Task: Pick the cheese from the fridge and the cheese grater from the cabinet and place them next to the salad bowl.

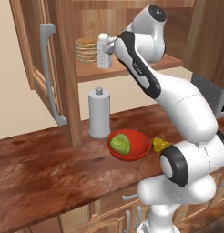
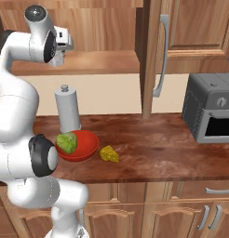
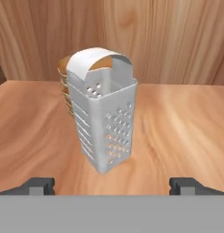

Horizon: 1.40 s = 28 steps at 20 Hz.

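In the left base view, the white arm reached up into the open brown wooden cabinet (image 1: 63, 68), whose door carried a long grey bar handle (image 1: 51, 73). On its shelf the cheese grater (image 1: 104, 51), a pale tapered box with dotted holes, stood upright just beside a stack of tan discs (image 1: 87, 49). Below, on the glossy dark wood counter (image 1: 50, 173), a tall grey cylinder with a knob (image 1: 99, 113) stood behind the shallow red salad bowl (image 1: 136, 148), which held a green lettuce head (image 1: 120, 143); the yellow cheese (image 1: 160, 144) wedge lay just beside the bowl. In the right base view, the bowl (image 2: 86, 146), the cheese (image 2: 109, 154) and the cylinder (image 2: 68, 111) sat on the counter, well apart from a dark grey boxy oven (image 2: 212, 114) at the right. In the hand view, the grater (image 3: 104, 127) stood centred on the smooth shelf, with a curved strap handle on top, slotted and punched faces, and the discs (image 3: 64, 86) close behind it. The gripper (image 3: 112, 184) was fully open and empty, its dark fingertips (image 3: 38, 185) set wide either side, short of the grater.
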Available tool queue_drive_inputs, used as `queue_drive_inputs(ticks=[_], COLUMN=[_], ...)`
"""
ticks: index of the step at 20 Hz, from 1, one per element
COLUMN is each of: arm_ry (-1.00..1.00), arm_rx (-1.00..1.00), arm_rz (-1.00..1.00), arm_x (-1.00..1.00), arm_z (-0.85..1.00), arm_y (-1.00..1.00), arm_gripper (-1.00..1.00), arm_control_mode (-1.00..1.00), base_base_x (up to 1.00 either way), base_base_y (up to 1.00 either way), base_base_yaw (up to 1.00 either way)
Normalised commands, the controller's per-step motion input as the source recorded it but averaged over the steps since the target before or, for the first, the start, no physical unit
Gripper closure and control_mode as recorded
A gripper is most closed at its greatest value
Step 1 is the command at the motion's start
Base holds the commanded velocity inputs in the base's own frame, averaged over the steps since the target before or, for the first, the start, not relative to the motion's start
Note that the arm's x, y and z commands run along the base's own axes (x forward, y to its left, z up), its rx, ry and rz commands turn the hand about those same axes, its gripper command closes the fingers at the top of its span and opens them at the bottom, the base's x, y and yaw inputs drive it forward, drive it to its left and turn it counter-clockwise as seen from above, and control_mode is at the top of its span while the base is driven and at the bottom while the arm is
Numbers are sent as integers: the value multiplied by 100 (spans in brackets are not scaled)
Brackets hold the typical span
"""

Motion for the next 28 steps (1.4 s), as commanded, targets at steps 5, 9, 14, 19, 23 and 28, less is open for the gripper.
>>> queue_drive_inputs(ticks=[5, 9, 14, 19, 23, 28], arm_ry=[0, 0, -2, -4, -5, -6], arm_rx=[0, 0, 0, 0, 0, 0], arm_rz=[0, 0, 0, 0, 0, 0], arm_x=[37, 0, 0, 0, 4, 19], arm_z=[-11, -8, -5, -9, -10, -13], arm_y=[7, 19, 9, 10, 4, 0], arm_gripper=[-100, -100, -100, -100, -100, -100], arm_control_mode=[-100, -100, -100, -100, -100, -100], base_base_x=[0, 0, 0, 0, 0, 0], base_base_y=[0, 0, 0, 0, 0, 0], base_base_yaw=[0, 0, 0, 0, 0, 0])
